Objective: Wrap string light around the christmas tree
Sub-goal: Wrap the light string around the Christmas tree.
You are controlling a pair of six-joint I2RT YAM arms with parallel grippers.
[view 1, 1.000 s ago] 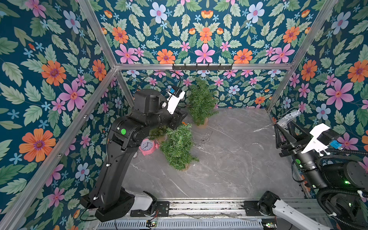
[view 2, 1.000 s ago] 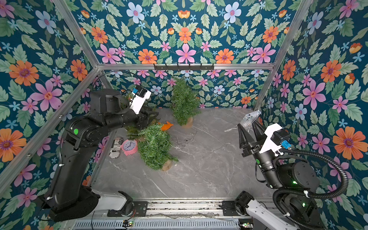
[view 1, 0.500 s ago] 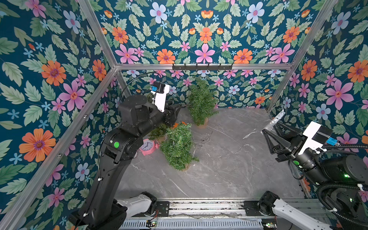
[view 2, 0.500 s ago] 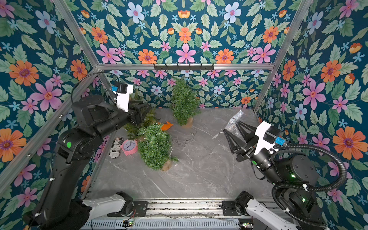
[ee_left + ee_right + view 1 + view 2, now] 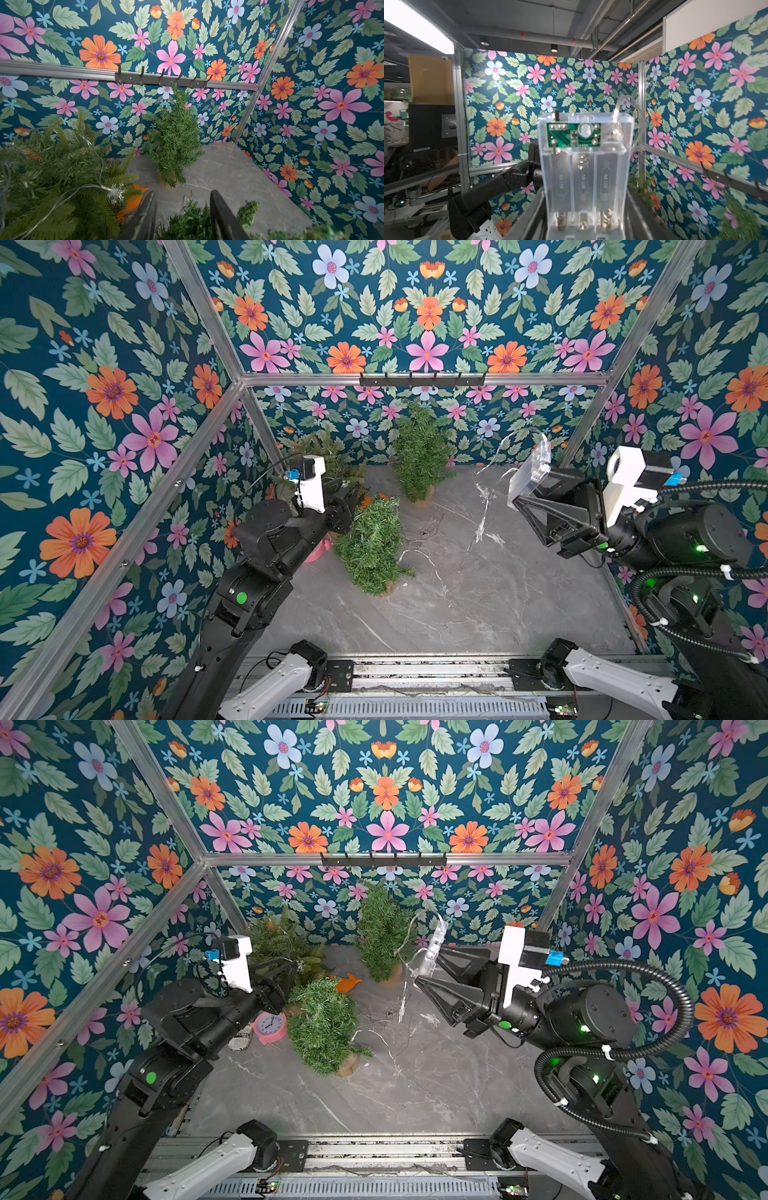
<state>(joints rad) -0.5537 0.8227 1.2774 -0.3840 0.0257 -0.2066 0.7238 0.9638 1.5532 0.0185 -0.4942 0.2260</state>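
Observation:
A small green christmas tree (image 5: 372, 547) (image 5: 322, 1029) leans in the middle of the grey floor. My left gripper (image 5: 353, 497) (image 5: 286, 973) (image 5: 182, 209) is at its top, open, with the tip foliage between the fingers. My right gripper (image 5: 525, 493) (image 5: 430, 967) (image 5: 583, 207) is raised at the right, shut on the string light's clear battery box (image 5: 534, 468) (image 5: 583, 166). The clear wire with snowflakes (image 5: 484, 506) (image 5: 403, 1002) hangs from the box and trails across the floor to the leaning tree's base.
A second tree (image 5: 419, 456) (image 5: 176, 141) stands upright at the back wall. A third tree (image 5: 328, 456) (image 5: 58, 166) in the back left corner carries a clear wire with a snowflake (image 5: 116, 192). An orange toy (image 5: 348, 983) and a pink clock (image 5: 270, 1026) lie beside the leaning tree.
My right gripper has carried the battery box left toward the middle, lifting the wire. My left arm has drawn back, bringing its gripper over the leaning tree's top, its jaws about as wide as before.

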